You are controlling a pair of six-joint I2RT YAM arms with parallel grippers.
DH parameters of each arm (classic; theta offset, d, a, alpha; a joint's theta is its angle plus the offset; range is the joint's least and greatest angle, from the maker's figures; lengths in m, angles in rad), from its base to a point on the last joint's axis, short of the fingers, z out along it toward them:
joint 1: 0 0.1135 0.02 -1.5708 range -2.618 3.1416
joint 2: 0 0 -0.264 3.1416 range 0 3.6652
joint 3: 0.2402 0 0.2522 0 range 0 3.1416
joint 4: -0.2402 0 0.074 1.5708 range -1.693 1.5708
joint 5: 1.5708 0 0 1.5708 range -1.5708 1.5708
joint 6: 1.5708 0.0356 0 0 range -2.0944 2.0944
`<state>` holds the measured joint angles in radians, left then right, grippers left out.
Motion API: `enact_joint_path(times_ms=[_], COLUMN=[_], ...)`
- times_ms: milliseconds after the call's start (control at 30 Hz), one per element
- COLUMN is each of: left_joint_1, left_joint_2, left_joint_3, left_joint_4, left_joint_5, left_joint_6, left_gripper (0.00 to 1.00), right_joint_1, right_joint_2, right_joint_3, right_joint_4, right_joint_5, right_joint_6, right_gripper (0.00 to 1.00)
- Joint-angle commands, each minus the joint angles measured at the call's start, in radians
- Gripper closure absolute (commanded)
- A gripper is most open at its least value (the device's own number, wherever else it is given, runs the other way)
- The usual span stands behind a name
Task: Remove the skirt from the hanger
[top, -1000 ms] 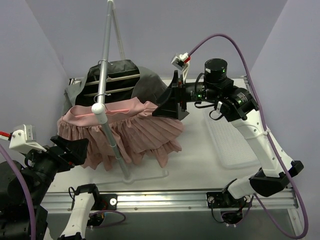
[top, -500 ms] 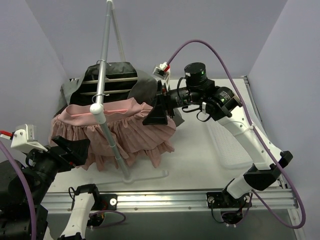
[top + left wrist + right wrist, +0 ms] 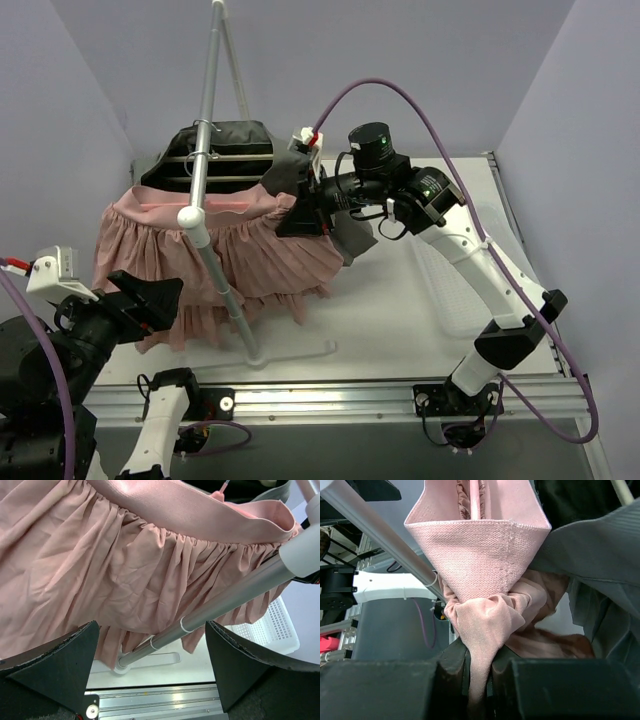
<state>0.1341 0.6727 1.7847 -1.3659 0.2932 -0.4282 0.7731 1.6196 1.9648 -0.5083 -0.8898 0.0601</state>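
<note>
The skirt (image 3: 200, 250) hangs on the left side of the table (image 3: 400, 320), slung from a slanted metal rail (image 3: 205, 110) with dark clothes (image 3: 225, 150) just behind it on the far side. It is pink, gathered and tiered, so it looks light and very soft. It will probably drape, stretch and bunch rather than hold any shape.

The knitted waistband (image 3: 480, 555) is the firmest part and the sensible place to take hold. The ruffles below would likely just pull out long without shifting the garment. A thin pink bar (image 3: 475, 500) inside the waistband appears to be the hanger, though how it grips the cloth cannot be seen.

The right gripper (image 3: 479, 667) is pressed together on a wad of fabric just under the waistband's right end. The cloth is puckered into a knot above its jaws.

The left gripper (image 3: 152, 652) is spread wide and holds nothing. It hovers near the skirt's lower left hem, apart from the cloth. It could take the left end of the waistband for a steadier pull.
</note>
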Motion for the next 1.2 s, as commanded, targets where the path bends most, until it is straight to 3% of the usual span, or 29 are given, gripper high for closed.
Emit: enact_joint_path(times_ms=[0,333,733,967,1133,1167], left_joint_1=[0.009,0.009,0.009,0.009,0.009,0.009], left_joint_2=[0.013,0.024,0.100,0.136,0.169,0.172], left_joint_3=[-0.015,-0.021,0.145,0.196,0.165,0.151], left_joint_4=[-0.216,-0.208,-0.259,-0.291,-0.251,-0.239], left_joint_5=[0.020,0.037,0.005,-0.173,-0.195,-0.190], left_joint_6=[0.011,0.003,0.005,-0.056,-0.105,-0.130], left_gripper=[0.04,0.00,0.00,0.00,0.00,0.06], right_joint_1=[0.006,0.025,0.109,0.109,0.104,0.098], right_joint_2=[-0.009,0.054,0.174,0.146,0.080,0.074], right_joint_3=[0.034,0.186,0.319,0.217,0.033,0.010], right_joint_4=[0.013,-0.076,-0.047,0.008,0.099,0.118], right_joint_5=[0.005,-0.046,0.043,0.110,0.123,0.117], right_joint_6=[-0.035,-0.140,-0.086,-0.060,-0.013,-0.003], right_gripper=[1.00,1.00,1.00,1.00,1.00,1.00])
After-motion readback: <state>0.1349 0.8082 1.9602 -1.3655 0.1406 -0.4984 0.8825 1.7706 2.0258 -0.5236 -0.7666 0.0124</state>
